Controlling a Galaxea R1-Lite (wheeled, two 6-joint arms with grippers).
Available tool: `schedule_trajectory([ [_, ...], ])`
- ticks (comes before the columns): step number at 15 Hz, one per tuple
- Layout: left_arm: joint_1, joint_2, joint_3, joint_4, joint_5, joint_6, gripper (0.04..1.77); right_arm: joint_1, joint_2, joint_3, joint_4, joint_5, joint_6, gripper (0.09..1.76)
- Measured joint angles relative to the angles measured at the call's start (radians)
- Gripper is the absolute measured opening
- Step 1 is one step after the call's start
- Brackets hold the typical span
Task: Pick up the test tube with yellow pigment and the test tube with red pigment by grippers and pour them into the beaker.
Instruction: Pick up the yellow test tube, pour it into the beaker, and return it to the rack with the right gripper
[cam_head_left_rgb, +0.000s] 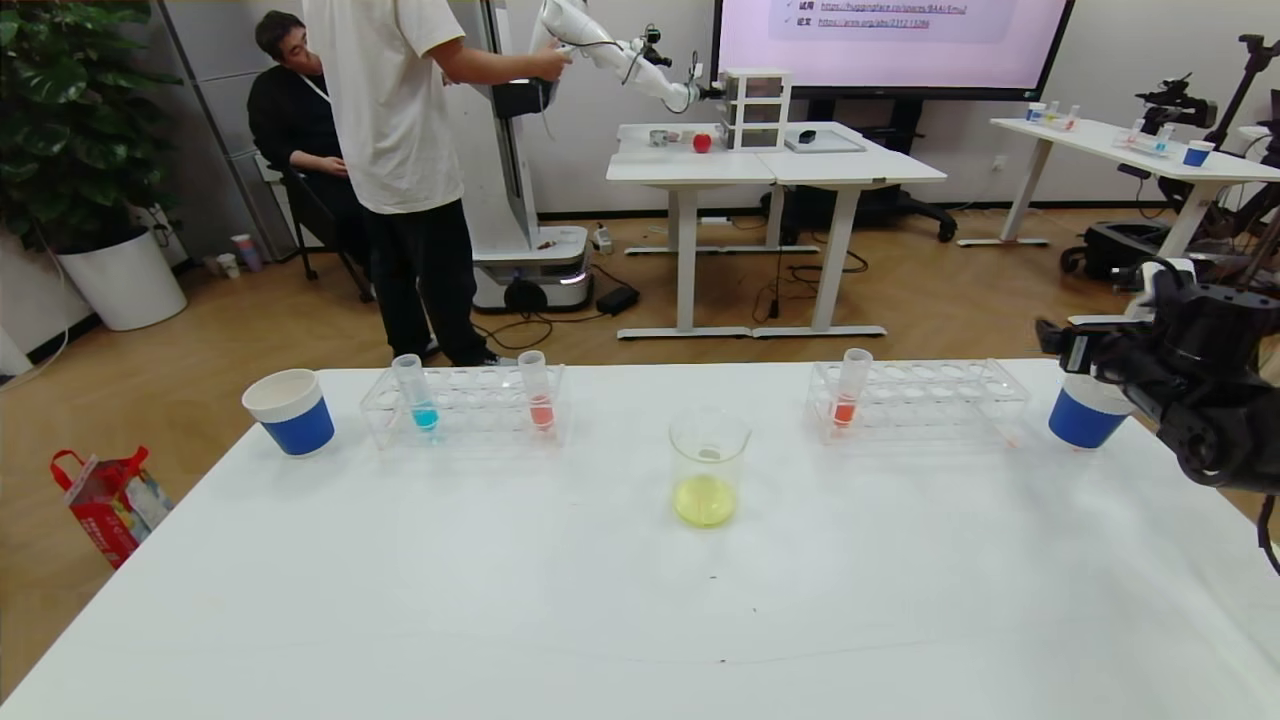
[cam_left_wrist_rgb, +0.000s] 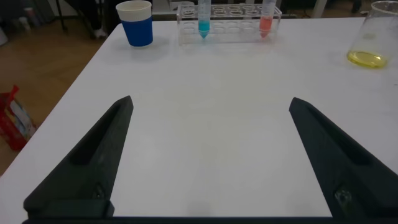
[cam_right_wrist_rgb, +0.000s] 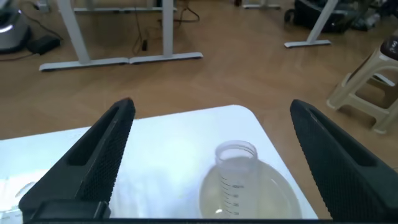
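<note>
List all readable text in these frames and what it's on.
"https://arxiv.org/abs/2312..." on the wall screen; last digits unsure.
"https://huggingface.co/spaces/BAAI/Emu..." on the line above it; the end is blurred.
Graduated tube standing in the paper cup: scale ticks with a number, too small to read.
Red bag on the floor: print too blurred to read.
Beaker: no text visible.

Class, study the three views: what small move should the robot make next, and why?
Probably ease the left hand forward toward the red tube in the left rack. The beaker already holds yellow liquid, the right hand is open over the right cup with an empty tube in it, and the left hand is open, empty and facing that rack.
</note>
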Motion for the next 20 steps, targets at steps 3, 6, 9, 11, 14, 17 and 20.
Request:
schedule_trajectory([
  [3,0.000,0.000,0.000,0.000,0.000,0.000,1.75,0.112,-0.094,-0.003,0.081,-0.008,0.004,1.74],
  [6,0.000,0.000,0.000,0.000,0.000,0.000,1.75,0.245,-0.208,0.009,0.170,-0.015,0.011,1.74],
  [9,0.000,0.000,0.000,0.000,0.000,0.000,1.75,0.303,-0.321,0.070,0.183,-0.022,0.011,1.74],
  [11,0.000,0.000,0.000,0.000,0.000,0.000,1.75,0.325,-0.420,0.136,0.184,-0.022,0.010,1.74],
  [14,0.000,0.000,0.000,0.000,0.000,0.000,1.75,0.343,-0.617,0.242,0.204,-0.020,0.005,1.74],
  [17,0.000,0.000,0.000,0.000,0.000,0.000,1.75,0.368,-0.870,0.322,0.313,-0.014,0.004,1.74],
  [20,0.000,0.000,0.000,0.000,0.000,0.000,1.75,0.391,-1.151,0.389,0.492,-0.014,0.004,1.74],
])
